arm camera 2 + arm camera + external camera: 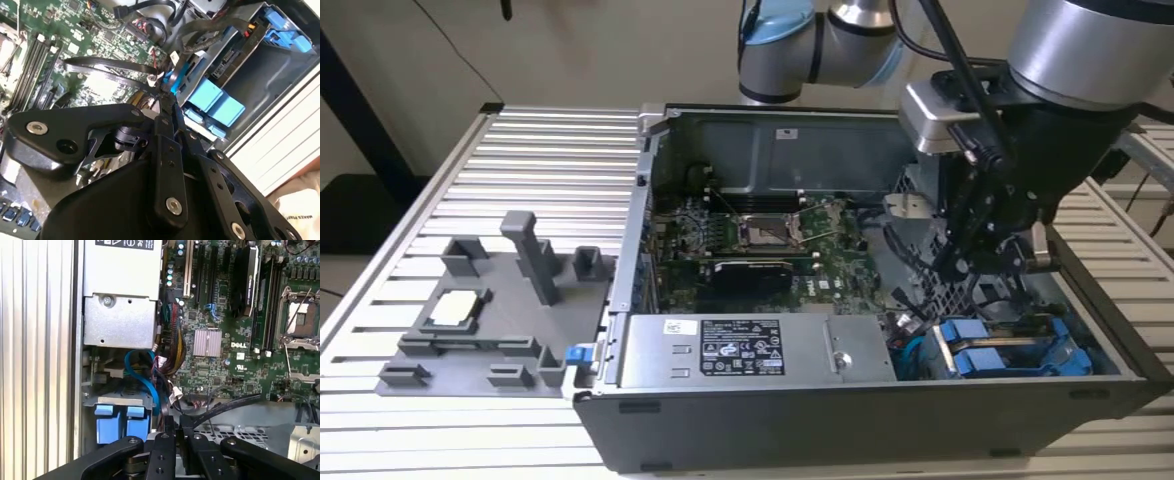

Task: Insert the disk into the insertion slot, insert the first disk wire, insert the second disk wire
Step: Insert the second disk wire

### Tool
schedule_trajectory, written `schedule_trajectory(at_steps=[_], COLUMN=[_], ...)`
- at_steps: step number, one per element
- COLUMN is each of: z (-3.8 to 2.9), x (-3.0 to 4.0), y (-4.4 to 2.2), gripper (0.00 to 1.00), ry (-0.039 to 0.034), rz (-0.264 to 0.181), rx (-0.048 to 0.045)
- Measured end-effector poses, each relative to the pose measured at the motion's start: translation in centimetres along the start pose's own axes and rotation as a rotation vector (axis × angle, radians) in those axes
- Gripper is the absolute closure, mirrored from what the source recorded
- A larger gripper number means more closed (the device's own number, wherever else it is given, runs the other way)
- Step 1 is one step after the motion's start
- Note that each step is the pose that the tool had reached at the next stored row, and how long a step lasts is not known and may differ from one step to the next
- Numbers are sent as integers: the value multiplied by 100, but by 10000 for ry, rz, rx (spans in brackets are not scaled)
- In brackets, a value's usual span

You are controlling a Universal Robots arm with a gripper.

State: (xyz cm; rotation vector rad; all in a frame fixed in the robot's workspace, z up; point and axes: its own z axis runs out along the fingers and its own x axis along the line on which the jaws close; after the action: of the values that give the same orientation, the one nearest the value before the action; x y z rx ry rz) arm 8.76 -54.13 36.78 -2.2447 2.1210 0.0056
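Inside open case (654, 200), gripper (987, 262) above disk (1007, 350)

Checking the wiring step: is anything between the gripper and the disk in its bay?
Nothing solid visible. The disk in its blue carrier sits in the bay, with the gripper close beside it. A black cable runs to the gripper's tips, and a blue cable loops next to the bay, not across the gap.

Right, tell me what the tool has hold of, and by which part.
A black cable, held between the fingertips. The tool has its tip among the black wires next to the blue carrier tabs.
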Motion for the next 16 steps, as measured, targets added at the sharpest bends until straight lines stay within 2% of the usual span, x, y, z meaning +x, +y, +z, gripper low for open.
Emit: schedule_trajectory(at_steps=[3, 7, 16], z=[7, 16, 39], x=[20, 83, 283], y=[-98, -221, -322], gripper=[84, 84, 84], ry=[0, -2, -1], rz=[-2, -2, 0], rx=[0, 0, -1])
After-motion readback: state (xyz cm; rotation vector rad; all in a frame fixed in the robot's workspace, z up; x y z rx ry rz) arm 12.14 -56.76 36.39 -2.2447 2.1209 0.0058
